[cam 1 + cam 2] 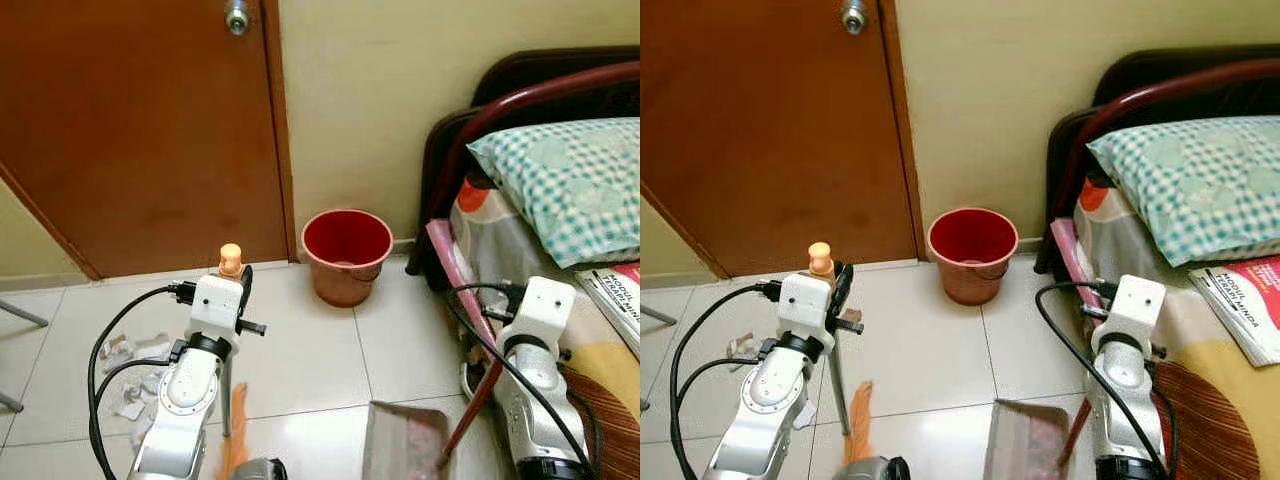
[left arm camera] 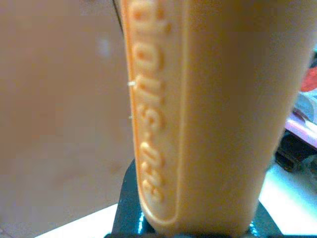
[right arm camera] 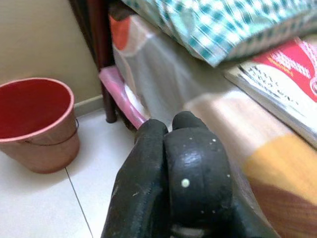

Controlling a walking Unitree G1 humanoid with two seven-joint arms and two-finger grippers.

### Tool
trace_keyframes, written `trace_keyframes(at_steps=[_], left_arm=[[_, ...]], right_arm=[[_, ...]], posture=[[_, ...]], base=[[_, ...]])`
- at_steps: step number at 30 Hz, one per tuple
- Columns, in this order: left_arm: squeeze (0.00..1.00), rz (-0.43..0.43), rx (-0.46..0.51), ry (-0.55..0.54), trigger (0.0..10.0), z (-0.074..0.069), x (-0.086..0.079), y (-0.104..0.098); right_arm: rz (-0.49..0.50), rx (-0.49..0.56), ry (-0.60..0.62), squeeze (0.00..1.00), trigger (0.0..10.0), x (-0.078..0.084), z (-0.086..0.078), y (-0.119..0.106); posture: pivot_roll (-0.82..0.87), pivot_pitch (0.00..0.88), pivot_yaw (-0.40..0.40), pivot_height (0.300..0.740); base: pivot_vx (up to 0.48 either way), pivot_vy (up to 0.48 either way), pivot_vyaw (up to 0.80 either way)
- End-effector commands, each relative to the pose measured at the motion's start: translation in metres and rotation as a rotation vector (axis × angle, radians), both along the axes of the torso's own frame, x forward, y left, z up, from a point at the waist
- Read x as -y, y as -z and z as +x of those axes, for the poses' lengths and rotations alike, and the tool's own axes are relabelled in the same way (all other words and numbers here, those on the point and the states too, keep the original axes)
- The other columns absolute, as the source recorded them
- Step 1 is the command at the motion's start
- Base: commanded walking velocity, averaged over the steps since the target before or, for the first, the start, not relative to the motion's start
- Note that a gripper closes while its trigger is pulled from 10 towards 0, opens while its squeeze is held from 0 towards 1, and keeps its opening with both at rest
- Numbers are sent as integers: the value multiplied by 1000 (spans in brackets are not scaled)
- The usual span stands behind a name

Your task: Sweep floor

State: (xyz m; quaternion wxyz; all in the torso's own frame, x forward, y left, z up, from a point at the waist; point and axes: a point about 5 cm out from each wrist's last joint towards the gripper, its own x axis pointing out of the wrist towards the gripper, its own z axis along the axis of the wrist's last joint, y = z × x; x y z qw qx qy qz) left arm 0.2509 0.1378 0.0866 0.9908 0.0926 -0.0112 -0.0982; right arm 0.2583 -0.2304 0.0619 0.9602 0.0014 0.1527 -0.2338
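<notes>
Left eye view: left hand (image 1: 232,285) clenched around the upright broom (image 1: 231,262), its orange bristles low on the tile floor (image 1: 310,340) near paper scraps (image 1: 130,365). Right hand (image 3: 171,148) pressed closed on the dustpan handle (image 1: 470,415); dustpan (image 1: 405,440) on the floor by the bed (image 1: 600,350). Red bucket (image 1: 346,255) against the wall beside the door (image 1: 140,130).

Red bucket (image 1: 972,254) stands by the brown door (image 1: 760,130)
</notes>
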Motion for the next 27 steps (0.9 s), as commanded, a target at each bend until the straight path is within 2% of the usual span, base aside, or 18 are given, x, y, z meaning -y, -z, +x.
trace_keyframes(at_steps=[1, 4, 5, 9, 18, 23, 25, 27], left_arm=[[0, 9, 4, 8, 10000, 1, -2, -4], [0, 10, 1, 7, 10000, 0, -3, -4], [0, 10, -3, 8, 10000, -1, -3, -3], [0, 9, -6, 11, 10000, -1, -2, -3], [0, 6, -10, 20, 10000, 0, 0, -3], [0, 1, -13, 21, 10000, 0, 2, -2], [0, 0, -13, 23, 10000, 0, 3, -2], [0, -1, -11, 22, 10000, 1, 3, -3]], right_arm=[[4, -6, 7, 0, 10000, -2, 0, 1], [14, -38, 17, 0, 10000, -2, -5, 6], [28, -98, 21, 0, 10000, -1, -11, 13], [39, -135, 16, 0, 10000, 0, -16, 16], [61, -236, -90, 0, 10000, -3, -38, 10], [88, -244, -120, 0, 10000, -11, -40, 9], [122, -202, -140, 0, 10000, -16, -33, 6], [114, -206, -186, 0, 10000, -21, -31, 4]], posture=[[-19, 54, 47, 740], [-19, 57, 47, 740], [-20, 58, 47, 740], [-25, 59, 49, 740], [-37, 62, 46, 740], [-43, 62, 44, 740], [-39, 60, 41, 740], [-33, 59, 38, 740]], base=[[0, 0, 0], [0, 0, 0], [0, 0, 0], [0, 0, 0], [0, 0, 0], [0, 0, 0], [0, 0, 0], [0, 0, 0]])
